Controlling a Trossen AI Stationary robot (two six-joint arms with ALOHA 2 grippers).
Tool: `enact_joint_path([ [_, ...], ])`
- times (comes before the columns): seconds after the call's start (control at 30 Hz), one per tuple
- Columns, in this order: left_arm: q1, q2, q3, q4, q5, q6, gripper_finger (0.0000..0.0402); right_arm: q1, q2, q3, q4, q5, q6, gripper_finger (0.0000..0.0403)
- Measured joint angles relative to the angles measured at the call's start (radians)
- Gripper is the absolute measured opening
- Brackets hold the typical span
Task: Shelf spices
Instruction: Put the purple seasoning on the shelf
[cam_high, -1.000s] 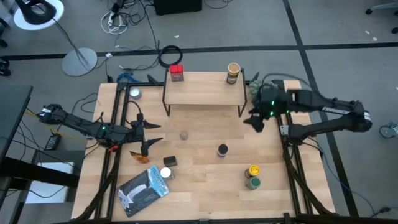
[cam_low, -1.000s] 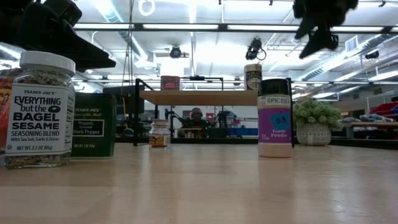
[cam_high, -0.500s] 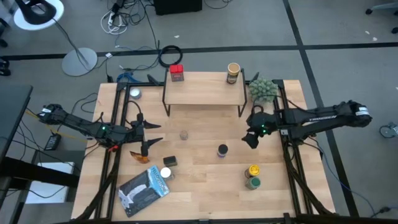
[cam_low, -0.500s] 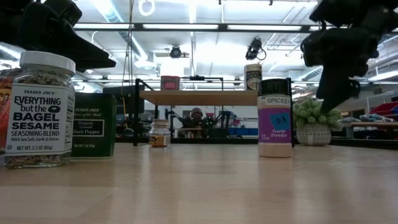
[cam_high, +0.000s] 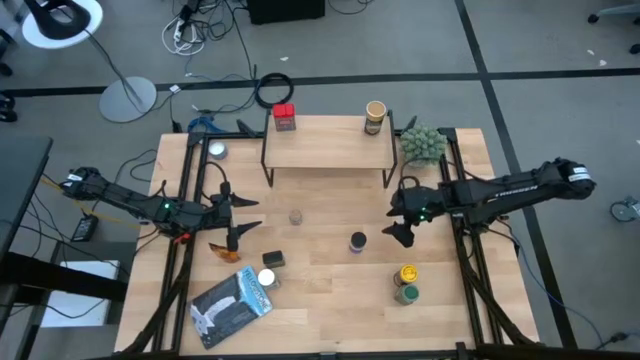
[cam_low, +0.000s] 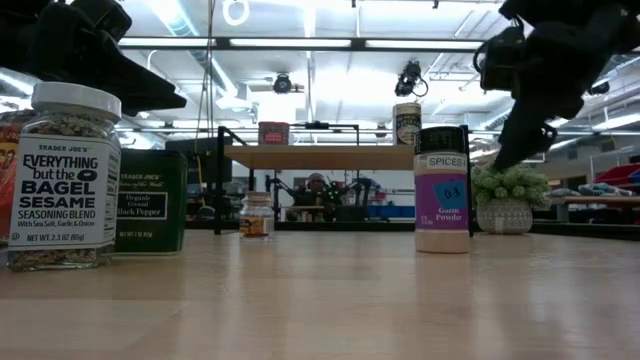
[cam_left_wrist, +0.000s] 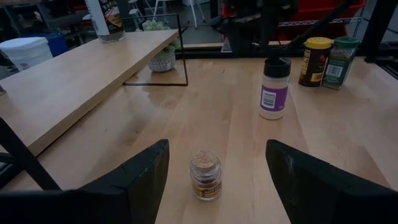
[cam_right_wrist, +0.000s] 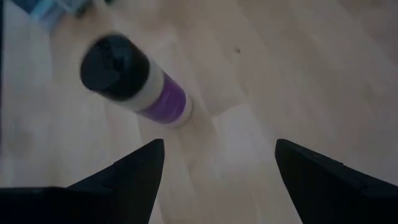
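The shelf (cam_high: 325, 150) stands at the table's far side with a red jar (cam_high: 284, 117) and a tan jar (cam_high: 375, 116) upright on its board. A black-capped, purple-labelled spice jar (cam_high: 358, 241) stands mid-table; my right gripper (cam_high: 398, 222) hovers open just to its right and above it, slanting down, and the jar (cam_right_wrist: 134, 81) lies beyond the fingers. My left gripper (cam_high: 243, 217) waits open at the table's left, facing a small cork-topped jar (cam_left_wrist: 206, 176) that stands on the table ahead of its fingers.
A yellow-capped jar (cam_high: 407, 274) and a green jar (cam_high: 406, 294) stand near right. A dark tin (cam_high: 272, 259), a white-capped jar (cam_high: 266, 279), an orange packet (cam_high: 225, 252) and a flat blue-grey packet (cam_high: 232, 305) lie near left. A potted plant (cam_high: 422, 144) sits right of the shelf.
My right gripper has come down from beside the plant and moved toward the table's near edge, ending just right of the black-capped jar; its fingers have stayed open. The plant, covered by the arm before, now shows.
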Motion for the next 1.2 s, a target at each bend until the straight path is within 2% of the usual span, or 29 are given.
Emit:
enact_joint_path([
  [0.37, 0.0, 0.0, 0.0, 0.0, 0.0, 0.0, 0.0272, -0.003, 0.082, 0.0, 0.002, 0.01, 0.149, 0.0306],
  [0.57, 0.0, 0.0, 0.0, 0.0, 0.0, 0.0, 0.0272, 0.015, 0.077, 0.027, -0.021, 0.01, 0.142, 0.0306],
  [0.8, 0.0, 0.0, 0.0, 0.0, 0.0, 0.0, 0.0272, 0.088, 0.083, 0.076, -0.026, 0.03, 0.065, 0.0306],
  [1.0, 0.0, 0.0, 0.0, 0.0, 0.0, 0.0, 0.0272, 0.154, 0.083, 0.076, -0.025, 0.133, 0.05, 0.0306],
  [1.2, 0.0, 0.0, 0.0, 0.001, 0.0, 0.0, 0.0272, 0.17, 0.091, 0.076, -0.019, 0.247, -0.013, 0.0306],
])
